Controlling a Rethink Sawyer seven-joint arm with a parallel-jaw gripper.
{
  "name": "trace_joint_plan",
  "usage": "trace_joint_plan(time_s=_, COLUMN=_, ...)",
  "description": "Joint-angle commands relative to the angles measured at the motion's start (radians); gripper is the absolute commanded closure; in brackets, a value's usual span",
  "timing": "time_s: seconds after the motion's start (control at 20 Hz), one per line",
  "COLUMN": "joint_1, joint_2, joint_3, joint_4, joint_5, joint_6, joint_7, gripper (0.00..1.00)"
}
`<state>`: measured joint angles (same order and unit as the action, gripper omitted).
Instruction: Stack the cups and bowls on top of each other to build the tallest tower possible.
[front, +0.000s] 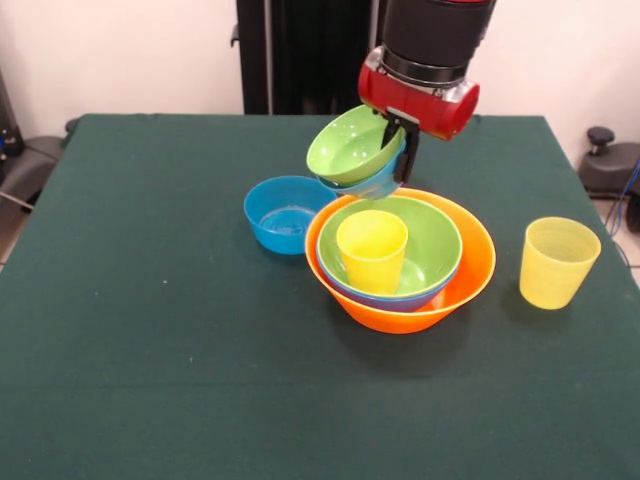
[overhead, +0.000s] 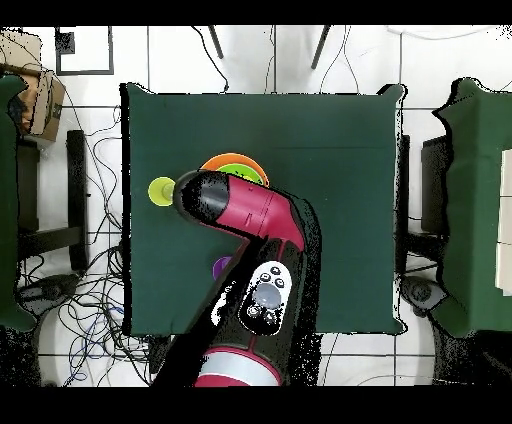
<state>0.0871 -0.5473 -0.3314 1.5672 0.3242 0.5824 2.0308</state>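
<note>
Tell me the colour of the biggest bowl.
Orange; the big glossy plastic bowl shows best in the front view.

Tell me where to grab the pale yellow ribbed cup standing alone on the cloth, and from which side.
Grip the pale yellow ribbed cup by its rim, coming straight down from above with one finger inside the mouth and one outside. It stands upright, mouth open upward, apart from the orange bowl, so nothing seems to block a vertical approach. Its tapered wall would probably slip in a side pinch.

Glossy plastic ware on matt cloth.
Orange bowl (front: 470, 285), centre frame, smooth, shiny plastic; opaque yellow cup (front: 372, 250) inside duller; ribbed cup (front: 557, 262), right, translucent. Table cover (front: 150, 380) matt green fabric. Arm shell (front: 430, 95), top, glossy red.
</note>
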Motion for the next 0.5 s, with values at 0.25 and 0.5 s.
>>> trace_joint_plan(time_s=0.25, joint_1=-0.057, joint_2=-0.007, joint_3=0.106, joint_4=-0.069, joint_5=0.001, joint_6=0.219, joint_7=0.103, gripper=1.0)
trace_joint_plan(time_s=0.5, joint_1=-0.072, joint_2=-0.011, joint_3=0.111, joint_4=-0.093, joint_5=-0.002, joint_6=0.278, joint_7=0.099, gripper=1.0)
